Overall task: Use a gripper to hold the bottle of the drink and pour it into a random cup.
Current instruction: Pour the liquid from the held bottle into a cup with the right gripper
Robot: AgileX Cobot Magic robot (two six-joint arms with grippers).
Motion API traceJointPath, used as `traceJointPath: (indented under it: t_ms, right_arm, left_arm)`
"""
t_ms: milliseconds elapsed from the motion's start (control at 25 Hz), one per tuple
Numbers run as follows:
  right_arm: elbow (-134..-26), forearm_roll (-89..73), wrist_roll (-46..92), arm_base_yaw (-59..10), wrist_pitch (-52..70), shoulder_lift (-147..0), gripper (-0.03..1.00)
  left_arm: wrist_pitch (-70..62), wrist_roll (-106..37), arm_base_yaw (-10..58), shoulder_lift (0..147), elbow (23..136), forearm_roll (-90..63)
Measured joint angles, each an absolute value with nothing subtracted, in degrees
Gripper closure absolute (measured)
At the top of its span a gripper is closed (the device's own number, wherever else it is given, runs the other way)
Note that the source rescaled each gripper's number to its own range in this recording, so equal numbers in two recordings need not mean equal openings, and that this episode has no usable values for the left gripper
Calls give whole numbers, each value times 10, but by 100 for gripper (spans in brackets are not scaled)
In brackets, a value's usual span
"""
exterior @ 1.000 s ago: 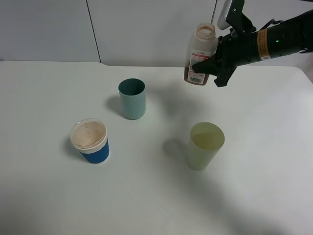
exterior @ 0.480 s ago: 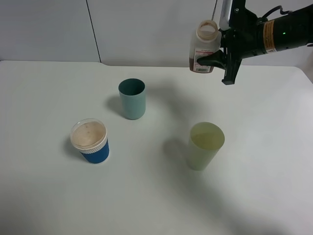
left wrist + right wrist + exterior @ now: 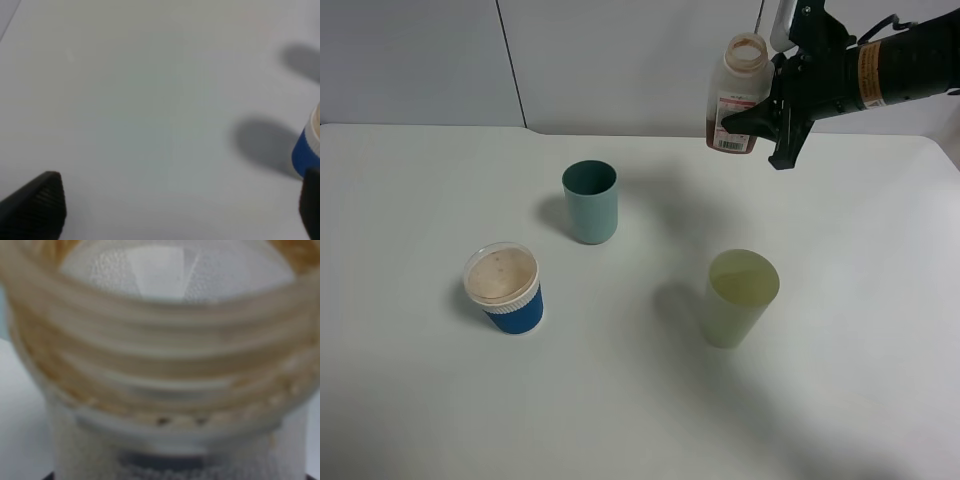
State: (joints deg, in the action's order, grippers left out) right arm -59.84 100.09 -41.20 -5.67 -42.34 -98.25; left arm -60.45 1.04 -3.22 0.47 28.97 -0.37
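We see the right gripper (image 3: 748,118) clamped on the bottle (image 3: 736,85) at its lower half, bottle nearly upright in the air, well apart from the teal cup (image 3: 590,205)

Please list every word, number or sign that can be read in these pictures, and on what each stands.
No text is readable.
On the bottle: white label with pink-red print and a barcode, too small to read.
On the black arm: orange label with dark marks, too small to read.
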Motion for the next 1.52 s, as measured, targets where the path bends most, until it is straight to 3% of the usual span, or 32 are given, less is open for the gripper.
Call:
traceJointPath:
  t_ms: [480, 1520]
  right_arm:
    - [-598, 1001, -228, -64, -484, -991, 96]
    - [-598, 1001, -118, -87, -507, -995, 96]
  left_arm:
    - [-605, 10, -32, 5, 290, -4]
    - [-605, 10, -32, 5, 290, -4]
